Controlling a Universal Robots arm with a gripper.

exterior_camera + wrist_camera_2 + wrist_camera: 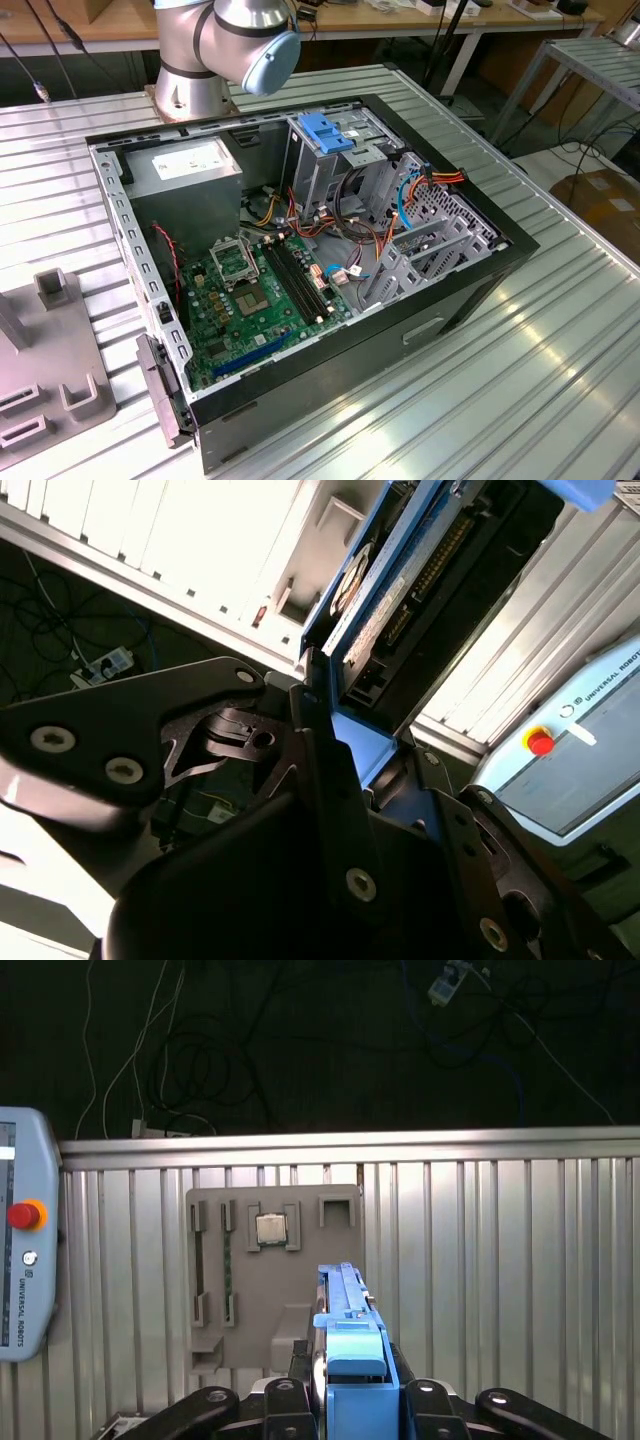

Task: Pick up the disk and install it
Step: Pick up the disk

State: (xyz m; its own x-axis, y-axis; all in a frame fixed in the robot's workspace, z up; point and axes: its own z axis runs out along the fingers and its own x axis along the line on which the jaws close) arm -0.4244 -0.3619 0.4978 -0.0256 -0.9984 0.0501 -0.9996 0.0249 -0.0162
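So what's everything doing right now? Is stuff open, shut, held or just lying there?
gripper: shut on the disk.
disk: held in the gripper above the table, not in the computer yet.
computer case: lying on its side, open, insides showing.
grey tray: lying flat on the table.
chip: sitting in a slot of the grey tray.

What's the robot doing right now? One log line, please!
hand: shut on the disk | disk: gripped at its blue edge | computer case: lid off | install: not yet done
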